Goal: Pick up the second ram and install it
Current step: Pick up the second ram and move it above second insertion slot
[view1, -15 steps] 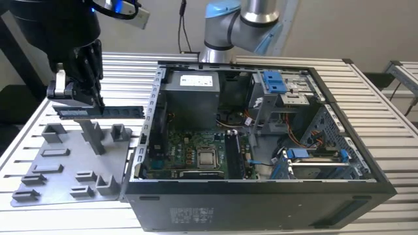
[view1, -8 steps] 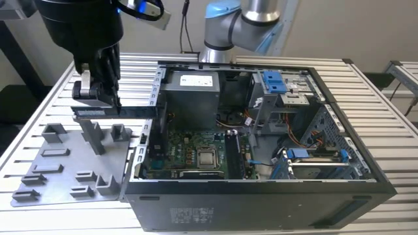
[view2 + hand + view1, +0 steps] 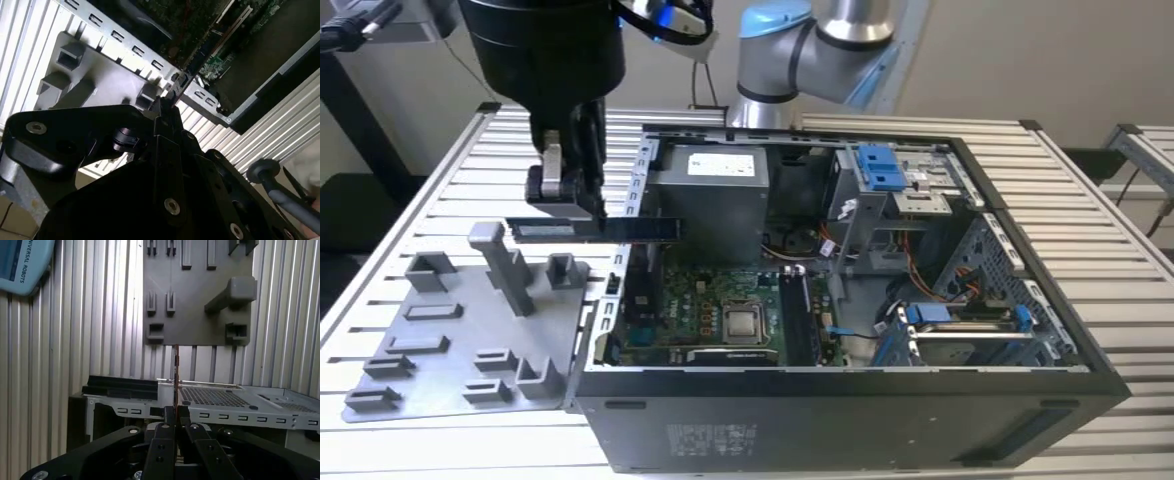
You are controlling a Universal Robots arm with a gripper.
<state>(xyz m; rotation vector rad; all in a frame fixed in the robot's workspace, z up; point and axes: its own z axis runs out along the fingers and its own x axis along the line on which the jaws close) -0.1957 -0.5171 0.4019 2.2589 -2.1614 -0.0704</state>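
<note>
In the exterior view my gripper (image 3: pixel 571 212) hangs over the left wall of the open computer case (image 3: pixel 854 410) and is shut on the second ram (image 3: pixel 640 230). This dark flat stick lies level in the air, one end over the grey fixture plate (image 3: pixel 440 340) and the other over the case's inside. In both wrist views the second ram (image 3: pixel 176 372) (image 3: pixel 175 90) is a thin strip seen edge-on, sticking out from between the closed fingers of my gripper (image 3: pixel 175 412) (image 3: pixel 163 106). The motherboard (image 3: pixel 720 310) lies below, with long black slot rails (image 3: pixel 797 318) beside the processor.
The grey fixture plate (image 3: pixel 195 315) (image 3: pixel 100 75) carries several raised holders and a tall post (image 3: pixel 500 260). Inside the case stand a power supply (image 3: pixel 714 190), blue drive clips (image 3: pixel 881 165) and loose cables. The arm's base (image 3: pixel 787 60) sits behind the case on the slatted table (image 3: pixel 400 200).
</note>
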